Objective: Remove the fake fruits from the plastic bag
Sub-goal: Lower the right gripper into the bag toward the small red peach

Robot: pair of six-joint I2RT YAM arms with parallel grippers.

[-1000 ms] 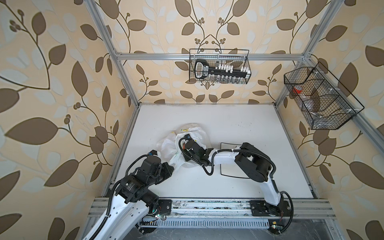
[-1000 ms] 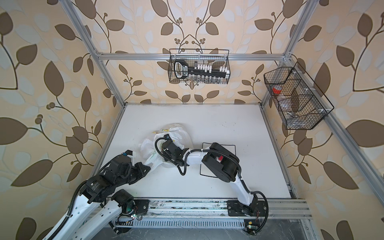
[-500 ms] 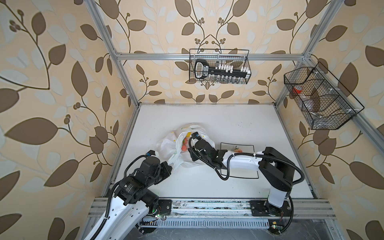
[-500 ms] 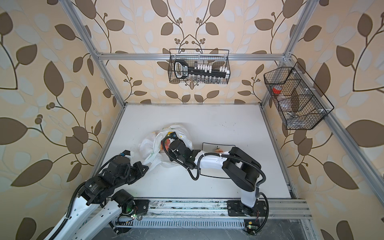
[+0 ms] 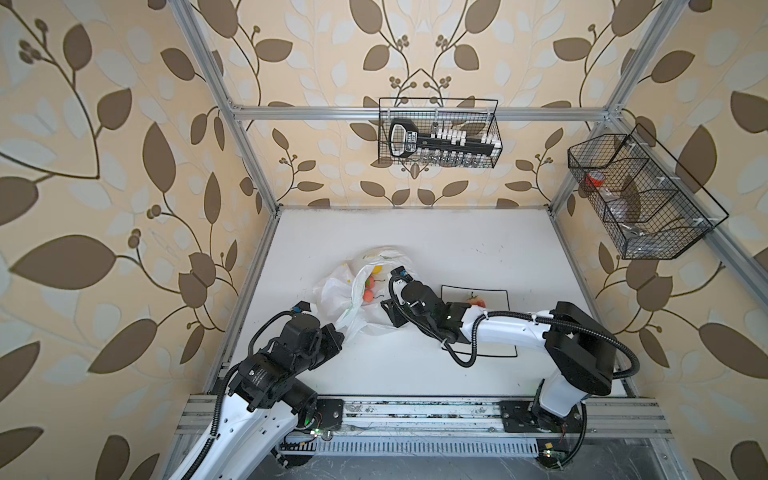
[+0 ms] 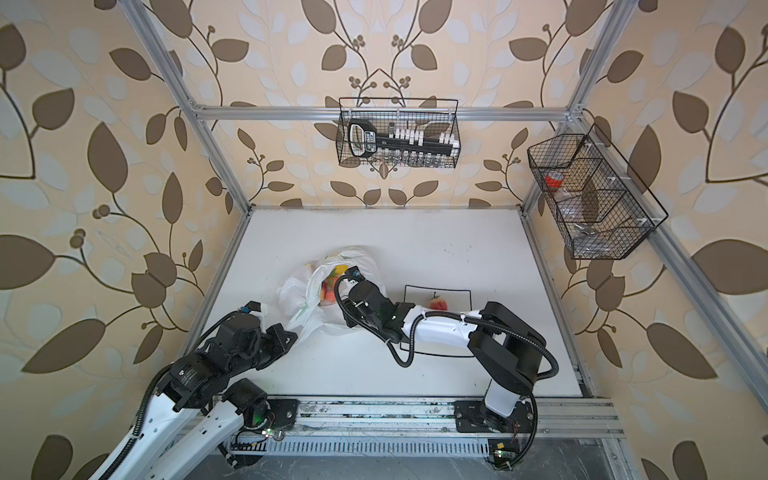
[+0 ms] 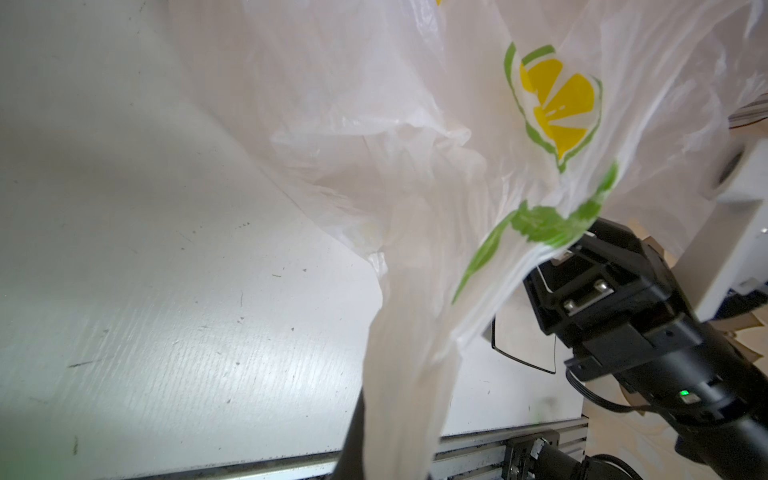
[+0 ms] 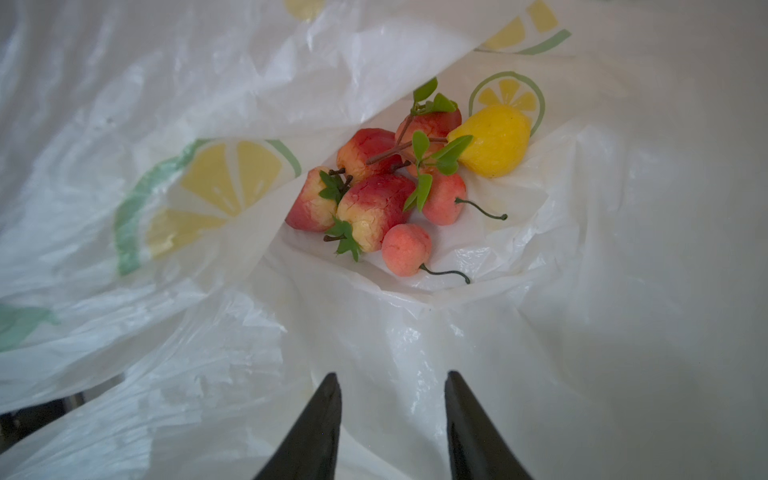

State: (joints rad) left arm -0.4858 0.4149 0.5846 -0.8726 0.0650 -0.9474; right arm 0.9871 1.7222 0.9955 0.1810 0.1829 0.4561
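On the white desk [image 5: 457,249], in both top views, the plastic bag [image 5: 332,291] lies left of the middle. Its mouth gapes toward the right arm, and fake fruits [image 5: 368,295] show red and yellow inside. The left fingers [image 5: 337,332] are clamped on a stretched handle at the bag's near edge. The right fingers [image 5: 392,313] sit at the bag's mouth. One red fruit [image 6: 437,304] lies apart on the square black-rimmed plate [image 6: 457,297], right of the bag.

From the left wrist, the handle film runs taut to the pinched fingers, with a lemon-slice print on the bag wall beyond.

From the right wrist, the two dark fingers stand parted with nothing between them, over crinkled film. Beyond them, in the bag's hollow, a yellow lemon [image 8: 494,141], strawberries [image 8: 374,212] and round pink stemmed apples [image 8: 405,249] huddle together, touching.
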